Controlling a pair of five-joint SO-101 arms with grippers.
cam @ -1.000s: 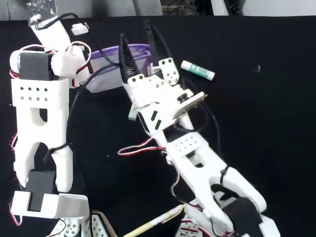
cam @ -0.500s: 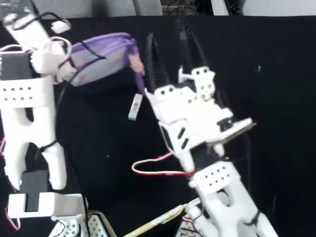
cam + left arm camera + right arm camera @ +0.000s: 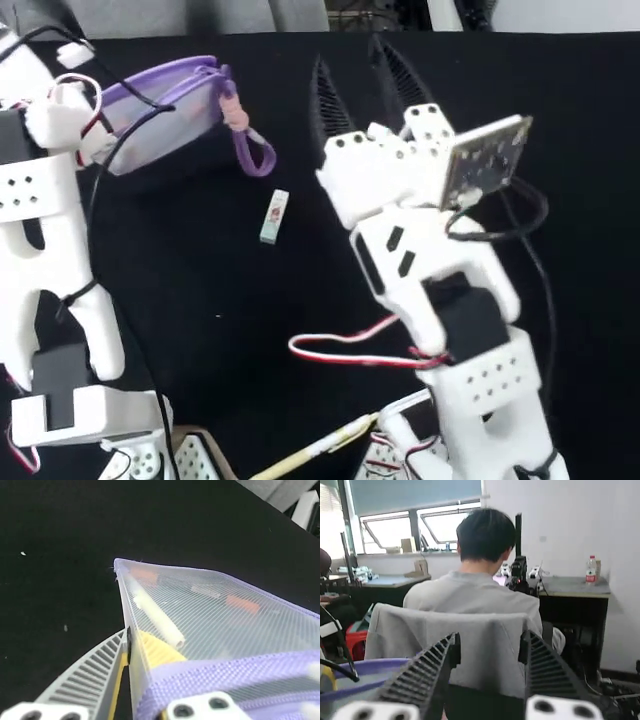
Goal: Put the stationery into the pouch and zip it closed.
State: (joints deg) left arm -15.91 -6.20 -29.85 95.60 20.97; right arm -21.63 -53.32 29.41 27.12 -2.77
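Observation:
My left gripper [image 3: 92,128] holds the clear pouch [image 3: 165,108] with its purple zip edge off the table at the far left. In the left wrist view my left gripper [image 3: 131,645] is shut on the pouch [image 3: 215,625]. A white stick [image 3: 156,617] and orange pieces lie inside it. A purple strap [image 3: 245,140] hangs from the pouch's end. A small white and green eraser [image 3: 274,216] lies on the black table below the strap. My right gripper [image 3: 352,70] is raised right of the pouch, open and empty. In its own view my right gripper [image 3: 490,645] points into the room.
A yellow pencil [image 3: 310,452] lies at the near edge between the two arm bases. The black table [image 3: 580,150] runs on to the right. The pouch's purple edge [image 3: 360,680] shows low beside my right fingers.
My left arm has carried the pouch up and to the left. My right arm has swung right and tipped its open fingers upward, away from the pouch, and now covers the glue stick.

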